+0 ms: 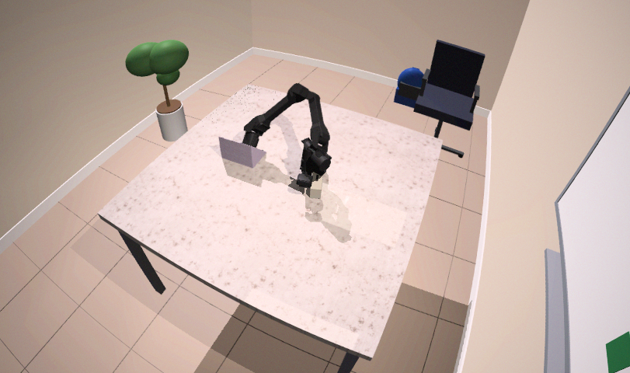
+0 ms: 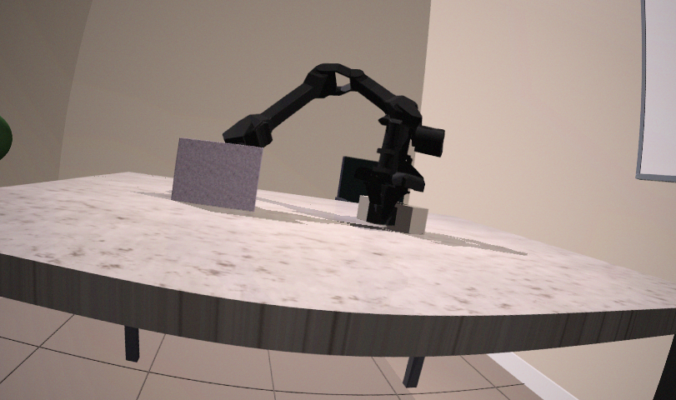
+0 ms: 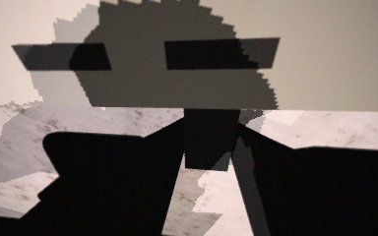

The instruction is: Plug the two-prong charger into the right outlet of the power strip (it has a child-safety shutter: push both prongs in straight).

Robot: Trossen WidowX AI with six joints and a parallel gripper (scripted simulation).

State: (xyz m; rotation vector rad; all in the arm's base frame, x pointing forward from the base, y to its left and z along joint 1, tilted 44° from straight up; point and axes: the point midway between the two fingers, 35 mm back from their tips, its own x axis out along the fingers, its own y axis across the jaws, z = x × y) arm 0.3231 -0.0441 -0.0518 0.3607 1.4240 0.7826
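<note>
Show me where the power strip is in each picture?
Top: the power strip peeks out pale just under the gripper, mid-table.
Exterior: a low grey-beige block right of centre, partly behind the gripper.
Wrist: the wide beige face with two dark slots, up top.
Shared landmark: the gripper.

Arm (image 1: 280,108) all matte black, blocky faceted links, bulkier angular housings at the joints, short cylinder sticking out sideways near the wrist; gripper (image 3: 211,162) black too, two flat wedge-shaped fingers; no visible cables, screws, markings
</note>
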